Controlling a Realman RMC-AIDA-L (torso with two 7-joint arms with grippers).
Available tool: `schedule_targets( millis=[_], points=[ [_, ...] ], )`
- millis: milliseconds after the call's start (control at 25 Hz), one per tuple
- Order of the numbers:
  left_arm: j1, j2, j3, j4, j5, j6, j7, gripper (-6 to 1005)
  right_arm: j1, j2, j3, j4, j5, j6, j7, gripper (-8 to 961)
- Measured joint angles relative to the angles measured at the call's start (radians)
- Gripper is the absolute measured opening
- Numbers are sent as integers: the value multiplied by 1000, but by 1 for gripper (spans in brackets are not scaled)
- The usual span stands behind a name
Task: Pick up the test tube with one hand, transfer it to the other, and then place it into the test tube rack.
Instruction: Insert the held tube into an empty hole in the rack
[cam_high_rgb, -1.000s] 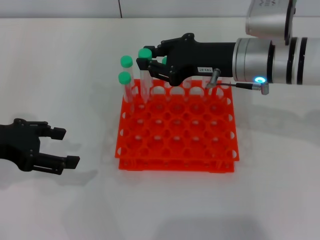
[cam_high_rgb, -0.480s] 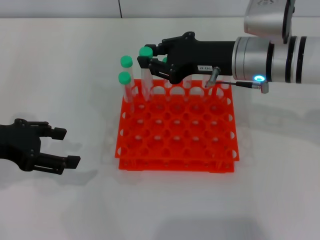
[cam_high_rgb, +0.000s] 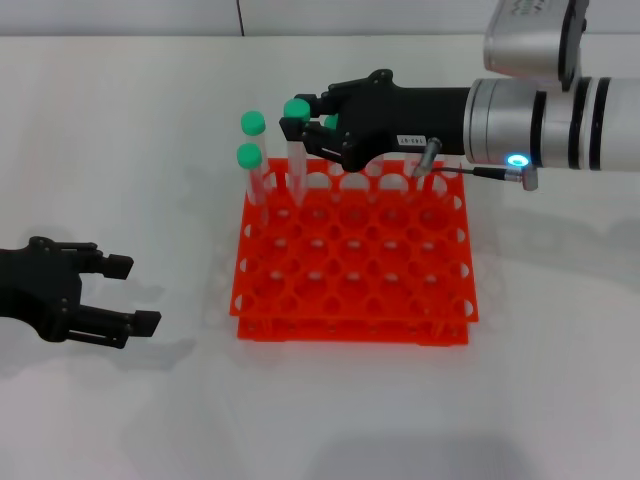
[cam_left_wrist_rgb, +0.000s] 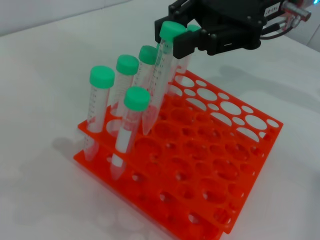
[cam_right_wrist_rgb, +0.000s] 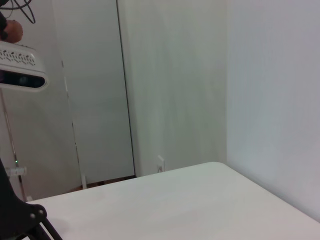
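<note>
The test tube (cam_left_wrist_rgb: 159, 75) is pinched just below its green cap by the right gripper (cam_high_rgb: 302, 122), which reaches over the far edge of the test tube rack (cam_high_rgb: 352, 262). The tube is held tilted, its tip still above the rack, beside other capped tubes (cam_left_wrist_rgb: 120, 95) near the rack's far-left corner. The high grip is judged to leave the shaft free to slide into a hole. Compared with a second ago, the gripper and cap are slightly lower and the tube is nearer upright. The left gripper (cam_high_rgb: 130, 295) is parked well left of the rack, fingers spread, holding nothing, unchanged.
</note>
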Motion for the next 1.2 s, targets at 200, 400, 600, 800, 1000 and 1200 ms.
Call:
schedule_targets(
  millis=[200,400,600,800,1000,1200],
  points=[
    [1,0,0,0,1,0,0,893,0,1,-14,0,0,13,0,264],
    [1,0,0,-1,2,0,0,893,1,2,-20,11,0,21,0,264],
    [1,0,0,-3,2,0,5,893,1,2,-20,13,0,22,0,264],
    [-2,0,0,-19,0,-1,11,893,0,2,-20,24,0,28,0,264],
    [-5,0,0,-26,0,-6,17,893,2,1,-20,35,1,29,0,264],
    [-5,0,-1,-27,-3,-7,17,893,2,1,-20,35,2,28,0,264]
  ],
)
